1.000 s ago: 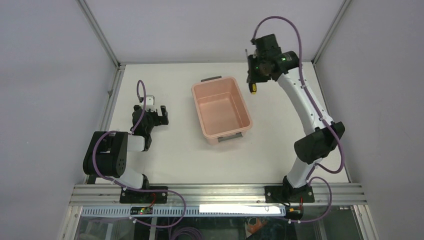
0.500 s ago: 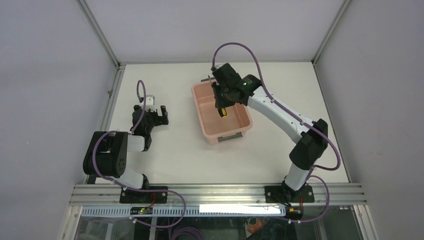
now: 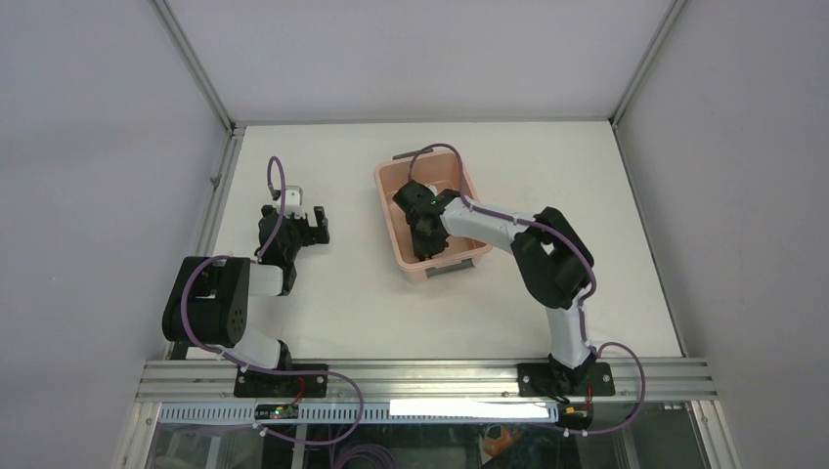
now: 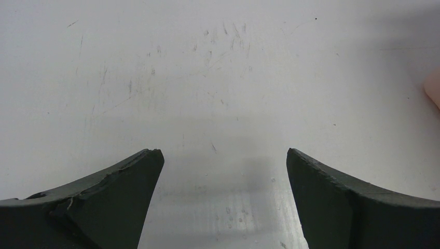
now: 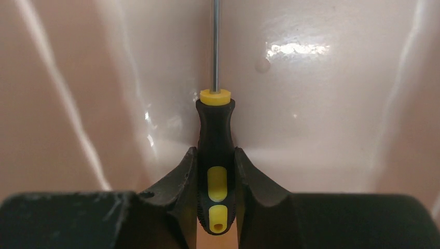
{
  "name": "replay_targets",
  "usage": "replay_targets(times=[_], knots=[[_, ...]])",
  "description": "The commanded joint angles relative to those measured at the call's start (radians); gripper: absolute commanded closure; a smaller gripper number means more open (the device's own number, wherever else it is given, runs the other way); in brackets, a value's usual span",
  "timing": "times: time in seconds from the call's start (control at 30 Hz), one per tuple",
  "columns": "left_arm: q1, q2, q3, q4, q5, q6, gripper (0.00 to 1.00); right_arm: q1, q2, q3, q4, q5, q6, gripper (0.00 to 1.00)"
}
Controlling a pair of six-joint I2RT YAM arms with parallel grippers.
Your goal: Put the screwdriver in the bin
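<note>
Bin (image 3: 388, 217): salmon-pink plastic tub with dark grey end handles (image 3: 449, 272), standing on the white table (image 3: 332, 293) between the two arms.
Bin contents: the right gripper (image 3: 427, 239), reaching down inside near the tub's near end, and the screwdriver it carries.
Screwdriver (image 5: 215, 124): inside the bin; its thin shaft points away from the wrist along the pink inner wall (image 5: 332, 104). Tip contact cannot be told.
Right gripper (image 5: 214, 153): fingers clamped tight on the black-and-yellow handle.
Left gripper (image 3: 308, 223): jaws spread wide, holding nothing, above bare table (image 4: 207, 78), well apart from the bin.
</note>
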Motion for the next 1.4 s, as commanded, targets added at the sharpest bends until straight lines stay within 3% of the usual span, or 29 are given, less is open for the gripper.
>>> replay_targets(times=[0.0, 0.1, 0.2, 0.27, 0.7, 1.03, 1.23, 1.37], knots=[[-0.007, -0.024, 0.015, 0.027, 0.013, -0.018, 0.01, 0.002, 0.046, 0.018, 0.073, 0.021, 0.054, 0.78], [-0.007, -0.024, 0.015, 0.027, 0.013, -0.018, 0.01, 0.002, 0.061, 0.021, 0.075, 0.01, 0.055, 0.72], [-0.006, -0.024, 0.015, 0.027, 0.014, -0.018, 0.01, 0.002, 0.044, 0.036, 0.06, 0.015, 0.042, 0.52], [-0.007, -0.024, 0.015, 0.027, 0.013, -0.018, 0.01, 0.002, 0.014, 0.068, 0.026, 0.041, 0.018, 0.45], [-0.007, -0.025, 0.015, 0.027, 0.013, -0.018, 0.01, 0.001, -0.195, 0.409, -0.154, 0.12, -0.255, 0.01], [-0.006, -0.024, 0.015, 0.027, 0.013, -0.018, 0.01, -0.129, -0.307, 0.445, -0.251, 0.193, -0.313, 0.01], [-0.006, -0.025, 0.015, 0.027, 0.014, -0.018, 0.01, -0.378, -0.455, 0.294, -0.184, 0.14, -0.302, 0.01], [-0.006, -0.024, 0.015, 0.027, 0.013, -0.018, 0.01, -0.536, -0.511, 0.223, -0.186, 0.186, -0.313, 0.01]])
